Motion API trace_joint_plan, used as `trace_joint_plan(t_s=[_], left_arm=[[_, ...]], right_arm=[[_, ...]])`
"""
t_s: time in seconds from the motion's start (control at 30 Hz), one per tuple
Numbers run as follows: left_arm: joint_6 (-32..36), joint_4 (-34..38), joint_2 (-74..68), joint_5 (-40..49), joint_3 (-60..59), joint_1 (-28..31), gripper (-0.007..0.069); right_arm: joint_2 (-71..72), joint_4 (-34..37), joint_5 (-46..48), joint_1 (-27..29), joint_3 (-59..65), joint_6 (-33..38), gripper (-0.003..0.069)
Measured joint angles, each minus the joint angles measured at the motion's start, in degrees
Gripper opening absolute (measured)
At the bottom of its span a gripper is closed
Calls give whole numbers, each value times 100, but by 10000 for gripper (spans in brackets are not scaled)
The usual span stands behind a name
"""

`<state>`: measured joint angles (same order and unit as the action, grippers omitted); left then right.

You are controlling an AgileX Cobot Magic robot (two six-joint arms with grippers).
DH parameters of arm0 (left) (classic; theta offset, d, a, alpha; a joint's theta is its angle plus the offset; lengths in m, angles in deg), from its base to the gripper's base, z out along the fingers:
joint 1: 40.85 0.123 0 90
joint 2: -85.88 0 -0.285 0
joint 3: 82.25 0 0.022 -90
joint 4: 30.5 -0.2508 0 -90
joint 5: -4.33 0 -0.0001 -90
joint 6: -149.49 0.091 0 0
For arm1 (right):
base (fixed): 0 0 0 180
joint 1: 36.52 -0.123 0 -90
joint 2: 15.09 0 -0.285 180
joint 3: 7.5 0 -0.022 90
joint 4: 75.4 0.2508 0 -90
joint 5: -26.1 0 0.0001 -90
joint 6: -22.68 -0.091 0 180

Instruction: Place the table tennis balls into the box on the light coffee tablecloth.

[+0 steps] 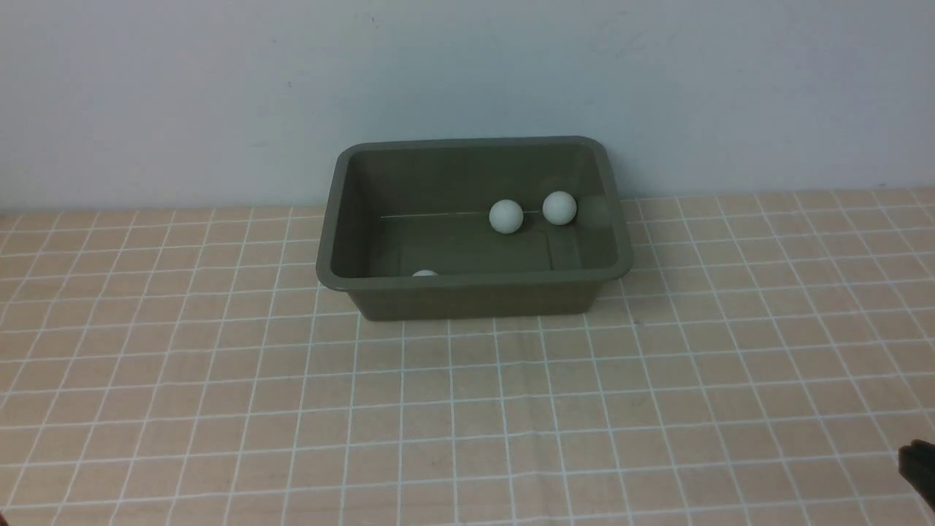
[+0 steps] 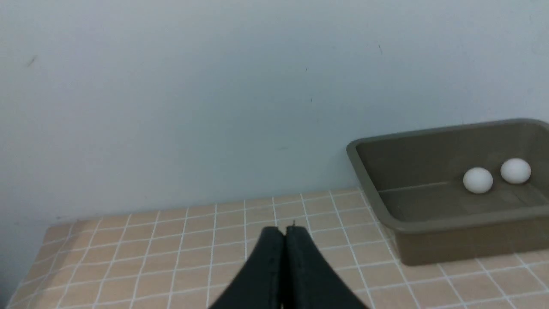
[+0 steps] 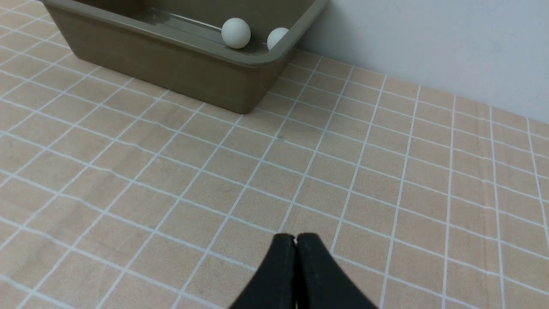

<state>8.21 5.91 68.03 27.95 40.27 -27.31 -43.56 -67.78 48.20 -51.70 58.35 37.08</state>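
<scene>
Lying long axis left-right against the wall, the box point(image 1: 475, 292) holds three balls; both grippers pinched together, empty.

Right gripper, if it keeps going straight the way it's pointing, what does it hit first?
Most likely the tablecloth: the shut right gripper aims past the box corner, toward bare cloth and then the wall. Depth is unclear.

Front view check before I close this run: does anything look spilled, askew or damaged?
Nothing stands out. The box sits upright and square on the tablecloth, with two balls near its far right corner and a third peeking over the near rim. No ball lies on the cloth in view.
</scene>
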Motion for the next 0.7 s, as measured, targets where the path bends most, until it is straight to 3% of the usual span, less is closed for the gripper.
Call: trace_joint_plan(t_s=[0.2, 0.33, 0.43, 0.5, 0.53, 0.6, 0.7], left_arm=[[378, -33, 388, -324, -837, 0, -69], [285, -69, 391, -903, -1308, 8, -69], [-254, -567, 554, -1062, -1589, 37, -69], [-1045, -1178, 658, -1093, -1770, 37, -69], [-1123, -1307, 671, -1093, -1783, 37, -69], [-2102, -2001, 804, -1059, -1904, 37, -69], [-2733, -2599, 972, -1047, -2014, 37, -69]], right_arm=[[0, 0, 0, 0, 0, 0, -18], [0, 0, 5, 0, 0, 0, -18], [0, 0, 5, 0, 0, 0, -18], [0, 0, 5, 0, 0, 5, -18], [0, 0, 5, 0, 0, 5, -18], [0, 0, 5, 0, 0, 5, -18], [0, 0, 5, 0, 0, 5, -18]])
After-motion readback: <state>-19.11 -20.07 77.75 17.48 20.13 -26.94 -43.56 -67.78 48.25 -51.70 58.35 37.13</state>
